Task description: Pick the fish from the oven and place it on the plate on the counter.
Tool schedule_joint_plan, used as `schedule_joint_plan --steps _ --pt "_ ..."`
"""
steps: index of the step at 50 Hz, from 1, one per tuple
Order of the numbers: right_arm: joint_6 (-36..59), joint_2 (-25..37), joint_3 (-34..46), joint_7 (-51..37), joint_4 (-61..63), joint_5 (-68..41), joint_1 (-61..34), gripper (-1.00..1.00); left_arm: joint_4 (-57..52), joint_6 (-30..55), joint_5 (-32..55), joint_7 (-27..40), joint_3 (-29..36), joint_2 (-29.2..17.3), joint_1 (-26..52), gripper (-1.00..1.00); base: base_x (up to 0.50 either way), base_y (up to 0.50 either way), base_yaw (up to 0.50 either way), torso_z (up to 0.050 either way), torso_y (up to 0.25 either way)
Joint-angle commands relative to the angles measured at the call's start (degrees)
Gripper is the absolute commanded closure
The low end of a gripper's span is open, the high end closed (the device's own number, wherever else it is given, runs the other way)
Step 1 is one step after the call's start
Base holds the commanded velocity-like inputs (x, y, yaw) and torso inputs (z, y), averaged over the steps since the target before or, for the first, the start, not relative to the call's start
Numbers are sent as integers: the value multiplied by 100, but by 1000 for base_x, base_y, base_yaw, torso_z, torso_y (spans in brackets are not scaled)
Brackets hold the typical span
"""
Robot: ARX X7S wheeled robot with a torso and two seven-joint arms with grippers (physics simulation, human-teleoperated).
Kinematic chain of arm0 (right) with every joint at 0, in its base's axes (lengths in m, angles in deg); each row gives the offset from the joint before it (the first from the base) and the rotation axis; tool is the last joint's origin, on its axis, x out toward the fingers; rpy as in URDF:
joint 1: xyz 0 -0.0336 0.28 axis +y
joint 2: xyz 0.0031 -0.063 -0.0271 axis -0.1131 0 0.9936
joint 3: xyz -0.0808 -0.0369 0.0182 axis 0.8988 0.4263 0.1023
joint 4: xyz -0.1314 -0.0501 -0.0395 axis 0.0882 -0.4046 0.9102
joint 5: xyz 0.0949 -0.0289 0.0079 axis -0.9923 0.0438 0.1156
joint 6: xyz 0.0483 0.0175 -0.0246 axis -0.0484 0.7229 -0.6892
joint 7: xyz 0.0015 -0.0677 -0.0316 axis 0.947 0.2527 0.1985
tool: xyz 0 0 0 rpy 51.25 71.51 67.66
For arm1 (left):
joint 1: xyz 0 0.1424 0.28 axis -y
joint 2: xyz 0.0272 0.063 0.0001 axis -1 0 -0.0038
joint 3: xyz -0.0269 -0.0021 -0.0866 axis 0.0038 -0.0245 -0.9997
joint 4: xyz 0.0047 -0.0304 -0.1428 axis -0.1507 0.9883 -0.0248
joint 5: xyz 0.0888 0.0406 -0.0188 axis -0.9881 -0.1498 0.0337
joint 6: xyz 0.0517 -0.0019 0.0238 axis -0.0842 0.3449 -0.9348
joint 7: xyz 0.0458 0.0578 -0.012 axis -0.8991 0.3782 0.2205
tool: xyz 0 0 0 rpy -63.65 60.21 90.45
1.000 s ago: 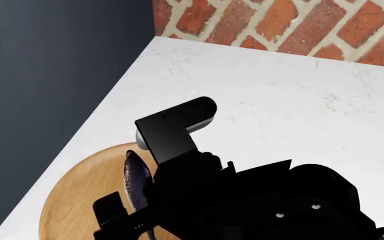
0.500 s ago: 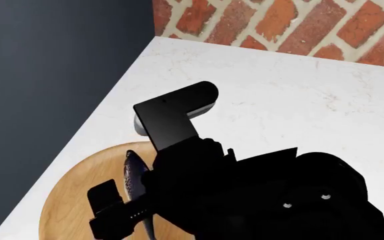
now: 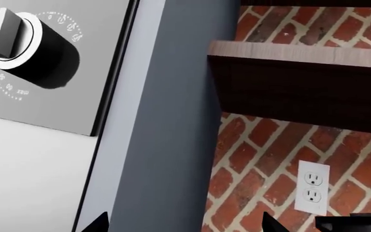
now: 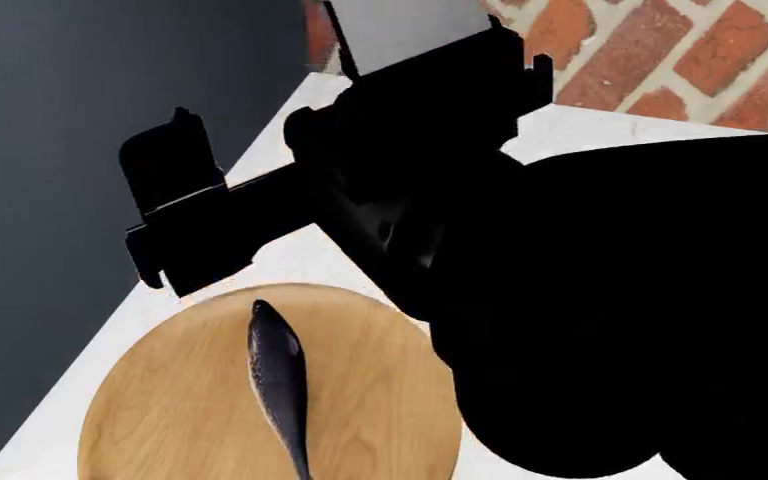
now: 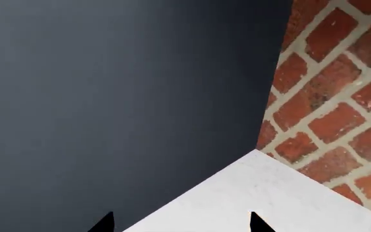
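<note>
The fish (image 4: 277, 385) lies on the plate (image 4: 157, 400), along its middle, head toward the back. The plate sits on the counter (image 4: 584, 135) near its left edge, with a dark panel (image 4: 77, 120) on the left and a brick wall (image 4: 678, 50) behind. The right arm (image 4: 518, 250) hangs above the counter, just behind and to the right of the plate, covering part of its right rim.
</note>
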Motion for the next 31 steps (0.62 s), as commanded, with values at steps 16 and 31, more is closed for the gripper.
schedule_joint_plan --steps 16,31 --pt "-625 1620 -1010 -2508 3609 357 409 -100 -23 -89 277 121 456 -134 826 -100 0 0 0 0 0" --pt "-5350 2742 7424 -4173 4211 7250 -570 -100 -13 70 105 101 357 -43 429 -100 0 0 0 0 0"
